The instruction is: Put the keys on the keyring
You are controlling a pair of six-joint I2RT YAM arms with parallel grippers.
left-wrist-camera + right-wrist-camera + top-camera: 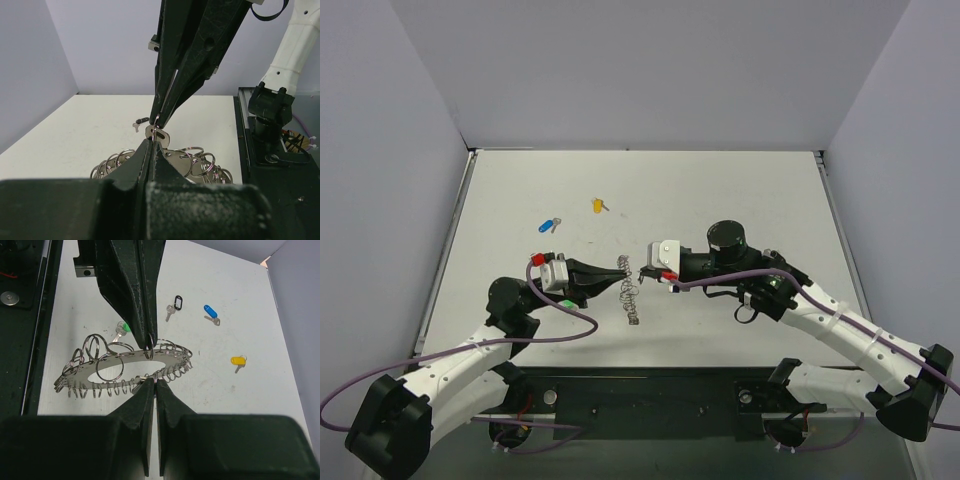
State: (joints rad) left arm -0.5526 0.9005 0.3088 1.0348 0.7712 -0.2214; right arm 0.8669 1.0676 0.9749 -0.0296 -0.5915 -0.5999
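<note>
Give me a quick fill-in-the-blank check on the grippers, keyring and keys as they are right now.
1. The left gripper and right gripper are both ___.
2. The closest key to the keyring has a ___ head.
3. Counting the blue key, yellow key and black-tagged key too, ___ keys lie loose on the table.

Missing words: shut; green; four.

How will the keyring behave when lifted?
The keyring looks like flat metal plate, so probably stiff. The loops round its rim hang loose, so they'll likely swing and snag. Pinched only at the rim by left gripper, it may pivot or slip.
</note>
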